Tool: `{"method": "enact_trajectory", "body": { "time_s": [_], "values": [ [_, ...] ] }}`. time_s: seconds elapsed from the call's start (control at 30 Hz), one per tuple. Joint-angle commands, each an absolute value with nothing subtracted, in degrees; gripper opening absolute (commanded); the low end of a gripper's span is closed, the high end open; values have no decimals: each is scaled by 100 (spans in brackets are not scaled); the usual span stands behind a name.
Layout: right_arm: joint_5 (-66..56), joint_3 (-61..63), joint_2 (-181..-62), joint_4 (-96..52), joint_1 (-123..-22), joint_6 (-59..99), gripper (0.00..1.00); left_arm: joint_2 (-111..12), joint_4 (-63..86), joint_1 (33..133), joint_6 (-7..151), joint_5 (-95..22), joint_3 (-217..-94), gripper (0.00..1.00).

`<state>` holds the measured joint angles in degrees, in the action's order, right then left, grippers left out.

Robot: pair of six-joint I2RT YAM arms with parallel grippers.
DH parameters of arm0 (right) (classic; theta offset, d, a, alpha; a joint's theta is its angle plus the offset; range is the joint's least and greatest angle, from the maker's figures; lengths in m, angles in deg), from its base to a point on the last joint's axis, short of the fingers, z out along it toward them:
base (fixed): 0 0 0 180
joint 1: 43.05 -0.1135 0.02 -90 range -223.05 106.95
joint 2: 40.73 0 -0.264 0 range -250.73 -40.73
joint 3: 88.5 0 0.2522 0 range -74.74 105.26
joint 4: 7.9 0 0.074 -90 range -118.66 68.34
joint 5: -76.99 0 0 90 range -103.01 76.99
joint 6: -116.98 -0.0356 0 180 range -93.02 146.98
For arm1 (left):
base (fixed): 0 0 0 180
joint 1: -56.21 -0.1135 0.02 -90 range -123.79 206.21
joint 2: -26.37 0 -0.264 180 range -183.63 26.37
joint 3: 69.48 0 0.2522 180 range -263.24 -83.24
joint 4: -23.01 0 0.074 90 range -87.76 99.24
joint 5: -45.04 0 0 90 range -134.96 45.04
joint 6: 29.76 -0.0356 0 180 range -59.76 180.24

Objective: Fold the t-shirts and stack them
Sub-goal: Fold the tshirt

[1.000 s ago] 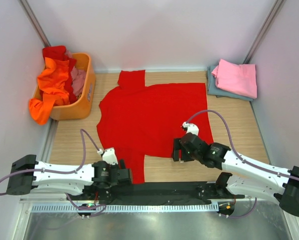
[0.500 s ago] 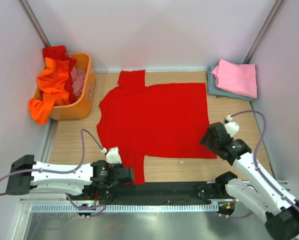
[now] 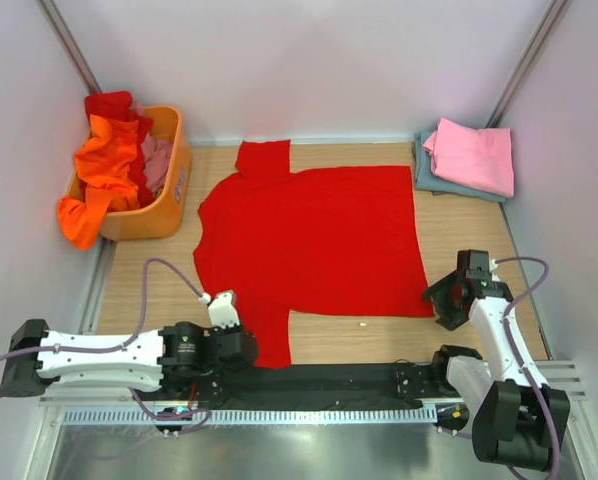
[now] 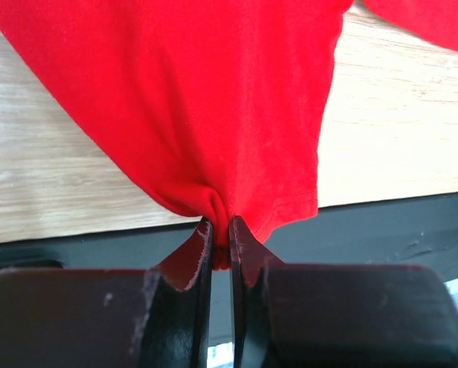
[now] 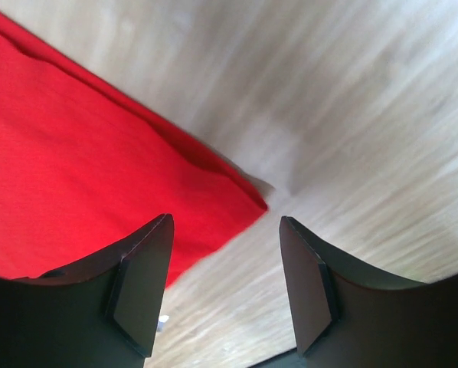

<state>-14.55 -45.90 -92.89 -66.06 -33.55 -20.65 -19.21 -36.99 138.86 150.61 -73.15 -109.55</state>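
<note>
A large red t-shirt (image 3: 309,240) lies spread flat on the wooden table, collar toward the left. My left gripper (image 3: 247,347) sits at the table's near edge, shut on the hem of the shirt's near sleeve. In the left wrist view the red cloth (image 4: 214,100) bunches between the tips of that gripper (image 4: 220,226). My right gripper (image 3: 447,300) hovers open beside the shirt's near right corner. The right wrist view shows that corner (image 5: 99,176) just ahead of the right gripper (image 5: 225,218), with nothing between the fingers.
A folded pink t-shirt (image 3: 474,155) lies on a folded grey-blue one (image 3: 429,178) at the back right. An orange plastic basket (image 3: 164,200) at the back left holds an orange t-shirt (image 3: 104,165) and other cloth. A small white scrap (image 3: 362,323) lies near the hem.
My left gripper has shut on the sleeve hem and risen a little. My right arm has swung right, from the shirt's near hem to its near right corner.
</note>
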Motion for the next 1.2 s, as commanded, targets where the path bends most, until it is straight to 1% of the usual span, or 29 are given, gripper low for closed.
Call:
{"method": "enact_trajectory", "body": {
  "time_s": [0.0, 0.17, 0.33, 0.43, 0.47, 0.53, 0.6, 0.7, 0.73, 0.8, 0.83, 1.0, 1.07, 1.17],
  "values": [
    [-1160, -4871, -8935, -6656, -3329, -1977, 63, -1784, -3470, 13900, 14875, -7546, -10812, 8],
    [-1160, -5048, -8714, -6657, -3330, -1977, 60, -1731, -3470, 13891, 14831, -7502, -10715, 8],
    [-1204, -5127, -8863, -6420, -3330, -1995, 57, -1705, -3584, 13882, 14831, -7485, -10741, 8],
    [-1117, -5241, -9004, -6130, -3330, -1995, 50, -1687, -3654, 13882, 14883, -7484, -10750, 8],
    [-1099, -5268, -9082, -6034, -3330, -2004, 45, -1678, -3672, 13874, 14892, -7476, -10750, 8],
    [-1046, -5347, -9127, -5963, -3330, -1977, 39, -1661, -3742, 13874, 14919, -7467, -10785, 8],
    [-1037, -5382, -9066, -5910, -3330, -1960, 36, -1643, -3839, 13882, 14954, -7467, -10803, 8],
    [-976, -5382, -8890, -5866, -3330, -1881, 34, -1608, -4014, 13882, 15024, -7502, -10864, 8],
    [-967, -5382, -8829, -5848, -3330, -1872, 29, -1573, -4076, 13882, 15024, -7511, -10899, 7],
    [-758, -5391, -8557, -5813, -3330, -1846, 15, -1538, -4277, 13891, 15050, -7520, -10996, 6],
    [-669, -5391, -8460, -5804, -3330, -1846, 2, -1494, -4357, 13883, 15059, -7502, -11092, 6],
    [-483, -5031, -7916, -6313, -3330, -1776, 1, -1353, -4884, 13882, 14998, -7196, -11356, 2],
    [-650, -4750, -7722, -6805, -3330, -1688, 1, -1335, -5086, 13891, 14989, -7072, -11479, 0],
    [-765, -4469, -7300, -7359, -3330, -1722, 1, -1344, -5149, 13891, 15033, -6844, -11576, 0]
  ]
}}
